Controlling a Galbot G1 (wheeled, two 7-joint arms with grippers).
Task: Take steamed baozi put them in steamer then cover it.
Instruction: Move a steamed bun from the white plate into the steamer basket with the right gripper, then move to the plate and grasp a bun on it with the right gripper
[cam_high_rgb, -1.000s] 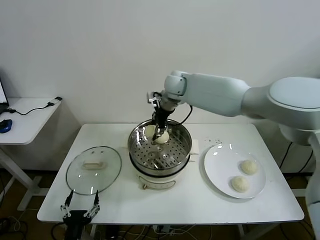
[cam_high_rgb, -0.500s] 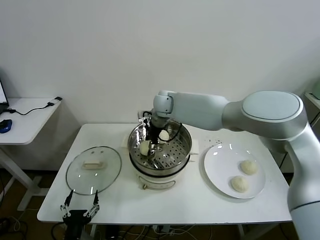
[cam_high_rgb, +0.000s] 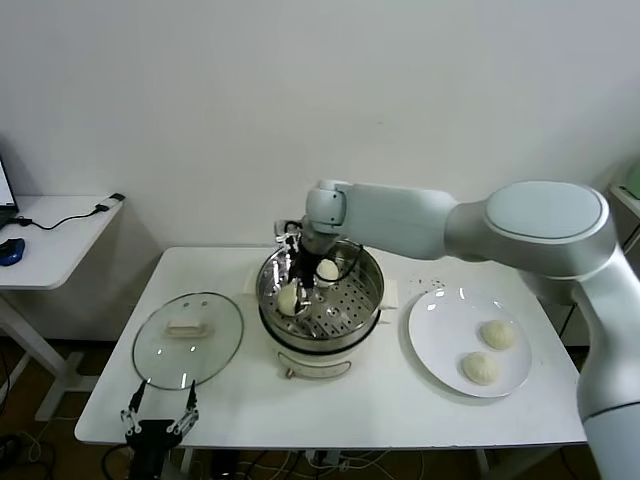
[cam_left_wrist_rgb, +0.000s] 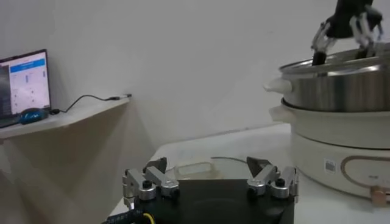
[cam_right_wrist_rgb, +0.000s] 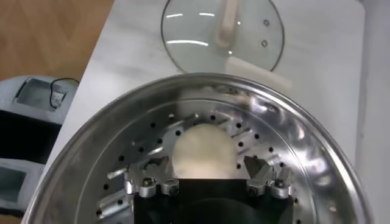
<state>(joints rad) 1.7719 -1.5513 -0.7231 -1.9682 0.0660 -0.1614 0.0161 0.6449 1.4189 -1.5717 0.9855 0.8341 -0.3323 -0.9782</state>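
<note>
The steel steamer (cam_high_rgb: 368, 305) stands at the table's middle on its white base. My right gripper (cam_high_rgb: 293, 288) is down inside it, open. One baozi (cam_high_rgb: 288, 299) rests on the perforated tray between the spread fingers, which stand just off its sides. In the right wrist view that baozi (cam_right_wrist_rgb: 204, 146) lies between the right gripper (cam_right_wrist_rgb: 207, 162) fingers. A second baozi (cam_high_rgb: 327, 270) sits at the back of the steamer. Two more baozi (cam_high_rgb: 497, 334) (cam_high_rgb: 480, 367) lie on the white plate (cam_high_rgb: 445, 325). The glass cover (cam_high_rgb: 188, 338) lies flat to the steamer's left. My left gripper (cam_high_rgb: 160, 415) waits open at the front edge.
A side desk (cam_high_rgb: 55, 235) with a mouse and cables stands at the far left, beyond the table. In the left wrist view the left gripper (cam_left_wrist_rgb: 210, 167) faces the cover (cam_left_wrist_rgb: 195, 166), with the steamer (cam_left_wrist_rgb: 341, 85) beyond. The wall is close behind.
My right gripper carried a baozi from the steamer's back to its left side, lowered it onto the tray, then opened and let it go. The left arm has not moved.
</note>
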